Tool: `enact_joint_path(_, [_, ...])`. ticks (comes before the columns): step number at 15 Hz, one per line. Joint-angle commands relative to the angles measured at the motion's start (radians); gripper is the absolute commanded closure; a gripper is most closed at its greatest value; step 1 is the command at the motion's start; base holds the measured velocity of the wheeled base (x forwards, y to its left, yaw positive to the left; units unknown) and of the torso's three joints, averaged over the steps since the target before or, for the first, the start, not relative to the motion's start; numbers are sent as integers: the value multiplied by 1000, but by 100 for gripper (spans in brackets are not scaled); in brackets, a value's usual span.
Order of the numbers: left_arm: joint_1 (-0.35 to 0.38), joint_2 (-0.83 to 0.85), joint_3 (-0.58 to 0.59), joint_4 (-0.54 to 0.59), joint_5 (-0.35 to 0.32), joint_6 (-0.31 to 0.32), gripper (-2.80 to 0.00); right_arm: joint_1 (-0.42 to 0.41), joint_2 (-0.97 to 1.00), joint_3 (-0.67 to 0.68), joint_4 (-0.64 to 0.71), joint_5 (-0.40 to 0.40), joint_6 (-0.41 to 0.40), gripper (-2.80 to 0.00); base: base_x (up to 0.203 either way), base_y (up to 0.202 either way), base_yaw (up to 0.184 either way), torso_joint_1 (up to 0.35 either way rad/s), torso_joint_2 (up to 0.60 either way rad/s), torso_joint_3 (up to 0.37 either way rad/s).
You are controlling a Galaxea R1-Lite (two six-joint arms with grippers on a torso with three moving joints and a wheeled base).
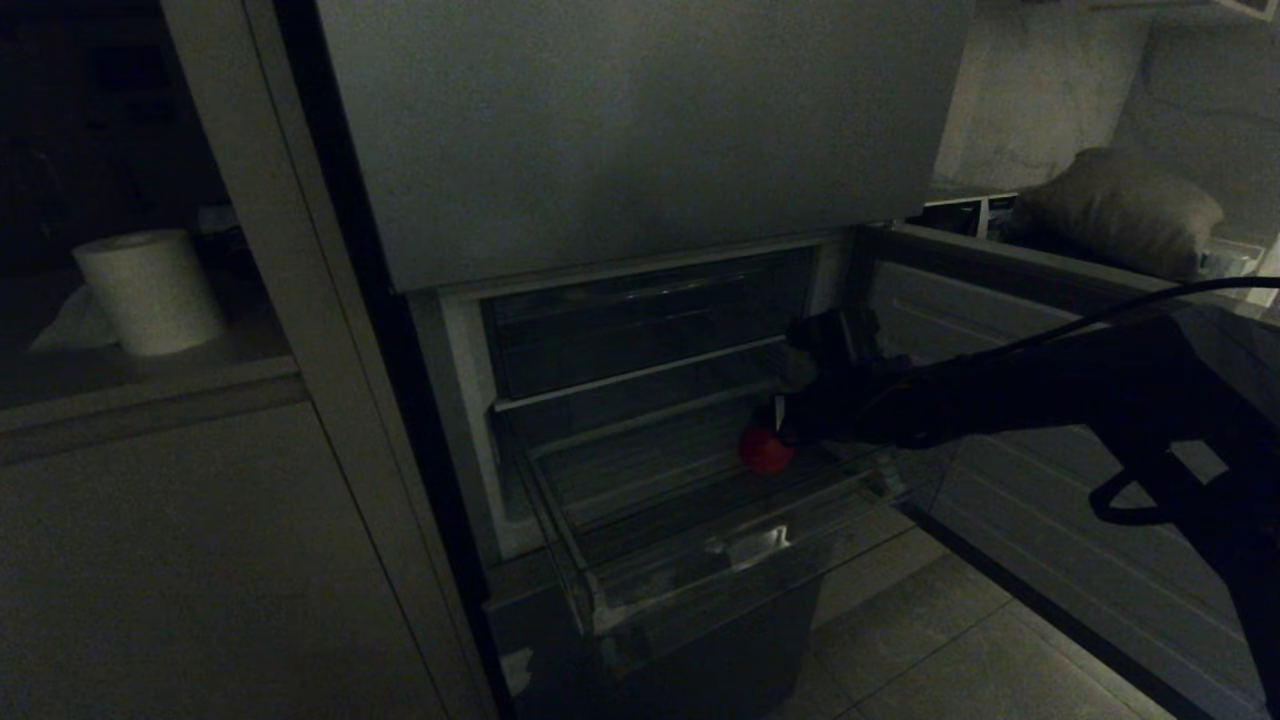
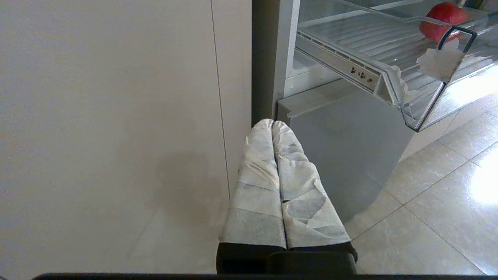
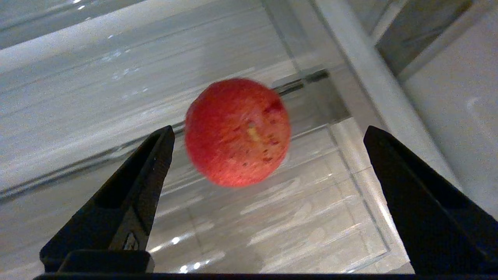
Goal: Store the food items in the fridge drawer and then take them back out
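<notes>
Inside the fridge drawer point(image 1: 700, 540), the right pincer point(image 3: 268, 136) gapes wide around, not touching, a red food item point(image 3: 237, 132); centring before closing would steady the grasp. At the robot's nine o'clock side, the left pincer point(image 2: 274, 126) hangs closed.

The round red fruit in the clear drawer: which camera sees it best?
The right wrist view: the round red fruit fills the middle, speckled skin clear. The head view shows a small dim red blob; the left wrist view catches it at its edge.
</notes>
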Motion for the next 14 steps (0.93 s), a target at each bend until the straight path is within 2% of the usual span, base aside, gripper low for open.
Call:
enact_joint_path(1, [0, 2, 0, 0, 1, 0, 0, 12, 16, -7, -3, -13, 6, -280, 0, 0, 0, 0, 0, 0])
enact_joint_path(4, [0, 2, 0, 0, 1, 0, 0, 31, 48, -16, -5, -50, 51, -280, 0, 0, 0, 0, 0, 0])
enact_joint_path(7, [0, 2, 0, 0, 1, 0, 0, 47, 55, -18, -6, -54, 86, -280, 0, 0, 0, 0, 0, 0])
enact_joint_path(14, [0, 2, 0, 0, 1, 0, 0, 51, 86, -8, -37, -89, 119, -280, 0, 0, 0, 0, 0, 0])
